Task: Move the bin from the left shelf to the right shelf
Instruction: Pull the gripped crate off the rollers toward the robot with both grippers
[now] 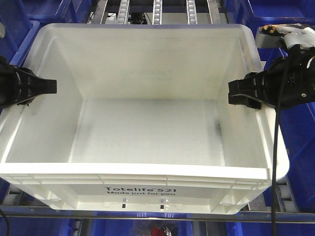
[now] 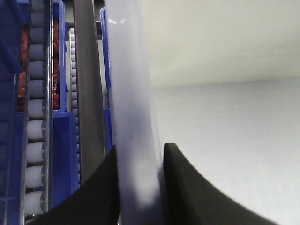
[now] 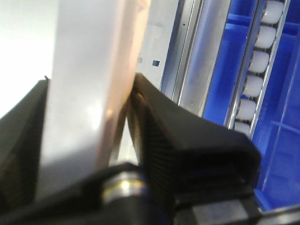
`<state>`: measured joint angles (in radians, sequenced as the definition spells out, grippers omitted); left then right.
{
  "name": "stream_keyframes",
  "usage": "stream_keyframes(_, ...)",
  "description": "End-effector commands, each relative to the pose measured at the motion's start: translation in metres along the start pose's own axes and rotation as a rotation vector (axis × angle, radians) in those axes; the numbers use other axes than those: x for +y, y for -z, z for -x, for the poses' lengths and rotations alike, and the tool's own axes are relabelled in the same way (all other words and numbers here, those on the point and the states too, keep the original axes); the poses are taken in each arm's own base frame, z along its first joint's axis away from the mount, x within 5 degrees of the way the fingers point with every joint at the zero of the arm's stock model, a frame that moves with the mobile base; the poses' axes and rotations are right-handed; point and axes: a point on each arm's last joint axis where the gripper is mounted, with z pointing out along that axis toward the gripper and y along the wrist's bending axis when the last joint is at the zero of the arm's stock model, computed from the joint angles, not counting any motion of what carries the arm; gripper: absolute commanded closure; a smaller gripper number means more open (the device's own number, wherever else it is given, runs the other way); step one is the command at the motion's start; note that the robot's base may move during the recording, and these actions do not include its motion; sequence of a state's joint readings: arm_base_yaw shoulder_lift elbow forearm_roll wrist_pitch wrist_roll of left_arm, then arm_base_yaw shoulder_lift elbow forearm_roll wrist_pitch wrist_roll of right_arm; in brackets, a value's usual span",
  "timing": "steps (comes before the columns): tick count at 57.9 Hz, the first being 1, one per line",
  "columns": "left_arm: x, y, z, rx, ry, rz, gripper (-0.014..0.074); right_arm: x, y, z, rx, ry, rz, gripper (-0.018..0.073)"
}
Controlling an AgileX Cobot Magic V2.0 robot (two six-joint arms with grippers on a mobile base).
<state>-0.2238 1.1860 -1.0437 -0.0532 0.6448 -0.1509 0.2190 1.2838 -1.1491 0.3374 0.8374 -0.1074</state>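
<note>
A large white translucent bin (image 1: pixel 147 172), marked "Totelife 521" on its front, fills the front view and is empty inside. My left gripper (image 1: pixel 47 87) is shut on the bin's left rim; in the left wrist view the rim (image 2: pixel 133 117) runs between the two black fingers (image 2: pixel 183 187). My right gripper (image 1: pixel 241 96) is shut on the bin's right rim; in the right wrist view the rim (image 3: pixel 89 93) sits between its fingers (image 3: pixel 178 131). The bin hangs level between both grippers above the roller rack.
Blue bins (image 1: pixel 300 132) lie on both sides and below. Roller tracks (image 1: pixel 157 12) run behind the bin; rollers (image 2: pixel 35 126) and a grey rail (image 2: pixel 89 93) run left of it. A metal shelf rail (image 1: pixel 147 215) crosses the front. A black cable (image 1: pixel 276 147) hangs at right.
</note>
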Motion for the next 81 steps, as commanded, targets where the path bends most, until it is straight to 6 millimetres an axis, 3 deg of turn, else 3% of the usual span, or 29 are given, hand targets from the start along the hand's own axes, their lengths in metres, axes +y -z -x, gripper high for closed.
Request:
stream_keyframes(1,-0.0075,0.0225,0.0220,-0.197,0.004,-0.056,0.0604,0.0080,0.0242,0.0174,-0.183,0.037,0.020,0.0564)
stream_keyframes(81,-0.0073,0.0219,0.0211,-0.186,0.004,-0.053,0.0603,0.0083,0.0238,0.0149,-0.155,0.036,0.024,0.0564)
